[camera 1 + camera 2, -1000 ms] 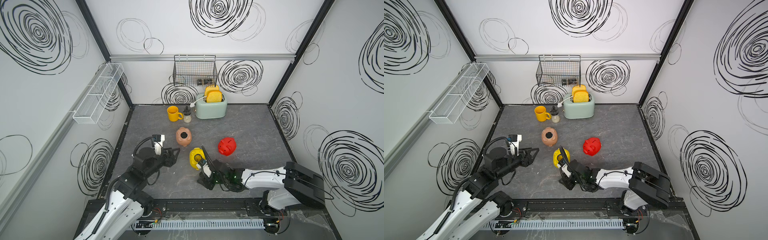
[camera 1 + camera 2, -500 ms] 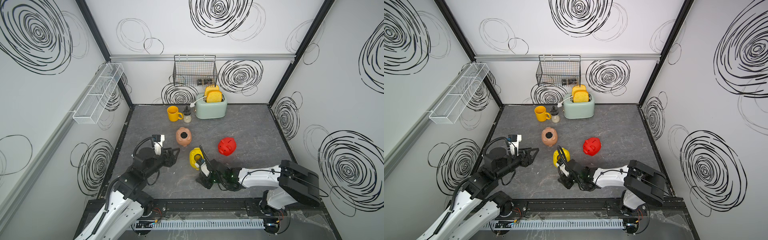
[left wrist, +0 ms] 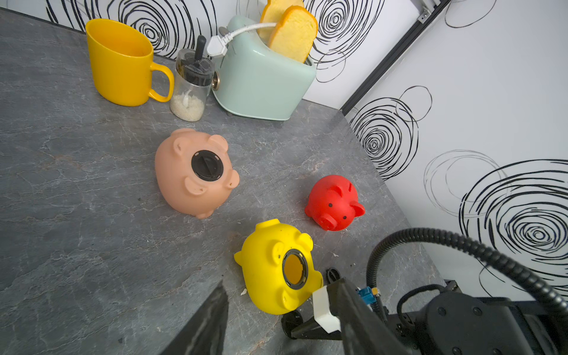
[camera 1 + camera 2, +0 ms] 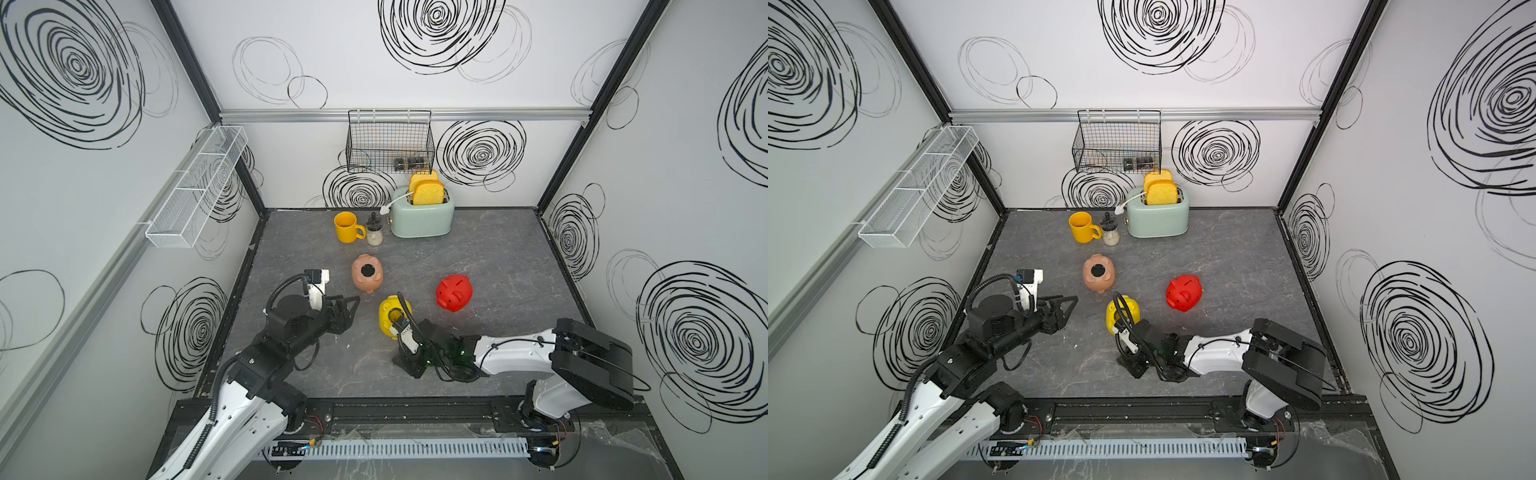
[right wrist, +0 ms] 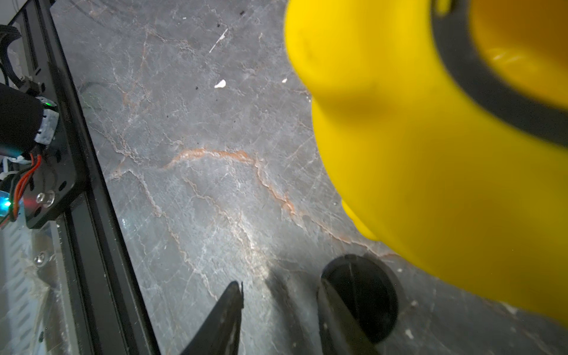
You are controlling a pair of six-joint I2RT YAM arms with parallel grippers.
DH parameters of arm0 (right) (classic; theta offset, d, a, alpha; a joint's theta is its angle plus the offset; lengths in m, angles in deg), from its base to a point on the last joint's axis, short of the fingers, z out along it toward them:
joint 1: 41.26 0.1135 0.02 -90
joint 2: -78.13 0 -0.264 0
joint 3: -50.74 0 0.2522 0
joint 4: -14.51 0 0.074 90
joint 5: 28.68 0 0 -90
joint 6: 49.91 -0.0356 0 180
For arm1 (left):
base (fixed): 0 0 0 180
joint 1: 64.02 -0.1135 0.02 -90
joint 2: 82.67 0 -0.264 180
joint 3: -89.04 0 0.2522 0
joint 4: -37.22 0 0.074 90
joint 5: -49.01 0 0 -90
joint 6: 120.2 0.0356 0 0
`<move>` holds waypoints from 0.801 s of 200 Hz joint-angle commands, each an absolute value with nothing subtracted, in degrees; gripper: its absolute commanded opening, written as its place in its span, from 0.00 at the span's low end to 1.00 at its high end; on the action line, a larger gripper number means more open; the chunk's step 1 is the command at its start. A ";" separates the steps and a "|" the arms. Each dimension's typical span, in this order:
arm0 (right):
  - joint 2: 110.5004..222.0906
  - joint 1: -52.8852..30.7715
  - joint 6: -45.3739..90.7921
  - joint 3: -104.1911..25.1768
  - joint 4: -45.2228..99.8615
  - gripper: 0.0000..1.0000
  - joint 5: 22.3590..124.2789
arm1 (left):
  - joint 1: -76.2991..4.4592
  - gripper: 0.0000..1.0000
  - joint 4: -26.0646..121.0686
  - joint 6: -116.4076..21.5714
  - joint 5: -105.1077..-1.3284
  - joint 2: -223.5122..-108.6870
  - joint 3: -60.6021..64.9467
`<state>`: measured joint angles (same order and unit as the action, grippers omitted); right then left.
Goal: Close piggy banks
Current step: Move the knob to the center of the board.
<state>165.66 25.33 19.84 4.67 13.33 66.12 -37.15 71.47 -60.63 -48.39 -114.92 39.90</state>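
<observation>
Both open, empty: left fingers point(image 3: 209, 322), right fingers point(image 5: 227, 322) (black plug point(image 5: 372, 289) by one); yellow pig point(image 5: 430, 184) just beside.

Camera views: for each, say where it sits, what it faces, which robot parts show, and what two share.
Top views: high at the front, looking down and back; left arm, right arm show.
Left wrist: on left arm, facing three piggy banks; left fingers, right arm show.
Right wrist: low over table, facing yellow pig; right fingers show.
Shared: both wrists see that pig's open hole.
</observation>
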 commanded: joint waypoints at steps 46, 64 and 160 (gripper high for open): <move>166.37 25.45 20.03 3.29 14.58 0.43 64.40 | -37.56 0.62 70.79 -59.99 -47.20 -114.69 40.01; 166.59 25.36 20.04 3.40 14.62 0.43 64.38 | -37.54 0.63 70.76 -60.17 -47.14 -114.44 40.21; 167.78 25.44 19.57 2.88 15.69 0.43 64.97 | -37.04 0.63 70.94 -60.32 -46.35 -114.40 40.37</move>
<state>167.06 25.33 19.80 4.08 14.49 65.00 -37.15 71.47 -60.63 -47.25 -114.83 40.03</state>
